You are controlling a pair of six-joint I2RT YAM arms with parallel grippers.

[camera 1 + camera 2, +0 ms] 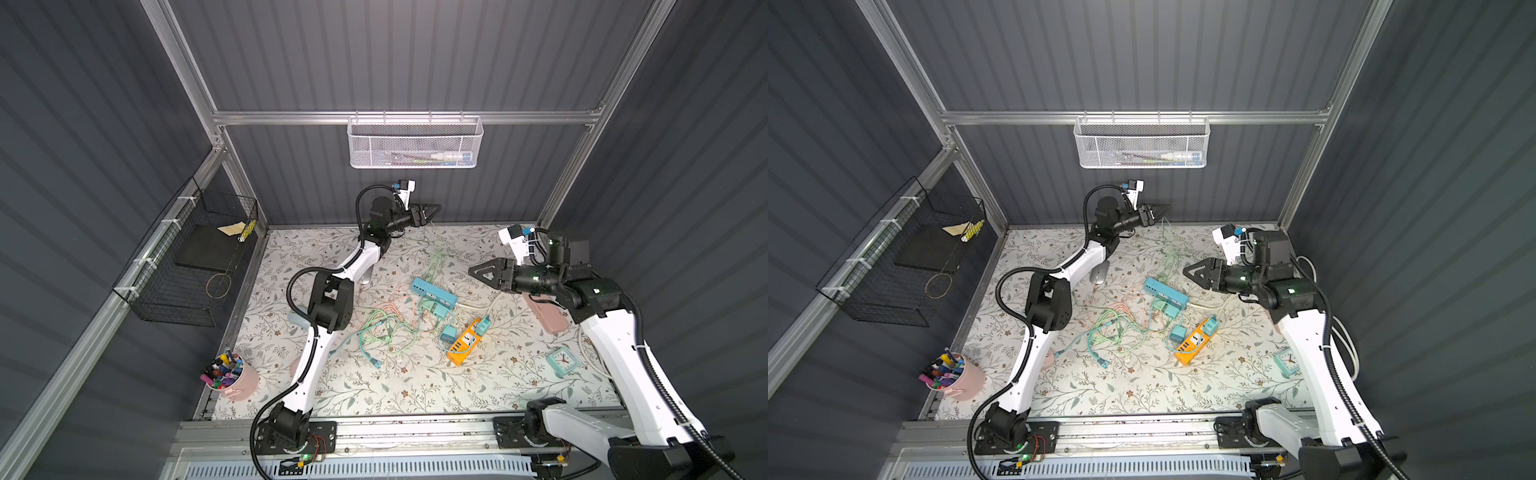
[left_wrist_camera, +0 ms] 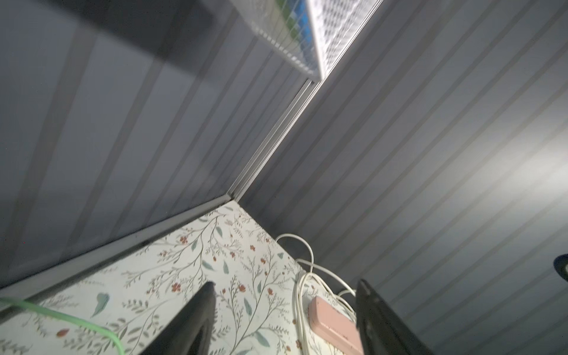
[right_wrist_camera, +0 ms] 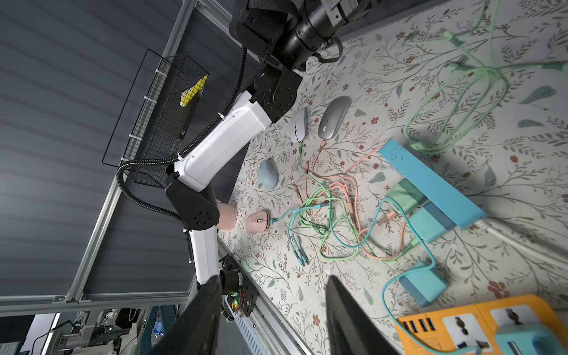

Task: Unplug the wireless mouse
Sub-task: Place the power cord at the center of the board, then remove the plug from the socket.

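Far left, hung on the side wall clear of the work: black wire basket (image 1: 195, 257). Below it, pink cup of marker pens (image 1: 235, 376), parked at the table corner.

Next, left gripper (image 1: 435, 207) held high by the back wall, jaws parted with nothing between them, a strand of mint-green cable (image 3: 487, 73) dangling just beneath.

Lying beside that arm's forearm, seen from the right wrist:
- white oval mouse (image 3: 299, 124) with a green plug at its nose
- silver oval mouse (image 3: 333, 118) met by a peach cable (image 3: 336, 184)
- blue-grey mouse (image 3: 268, 173) with no visible lead
- small pink mouse (image 3: 258, 222) on a teal cable (image 3: 282, 217)

Hard to say which counts as the task's mouse; probably one of the tethered three.

Centre: long blue power strip (image 1: 434, 291) feeding those leads through block chargers, hence the tangle. Then orange power strip (image 1: 465, 345). Above, right gripper (image 1: 473, 270) hovering, jaws apart and empty, likely poised to steady something.

Far right: mint alarm clock (image 1: 562, 360).

No legible brand or lettering anywhere.
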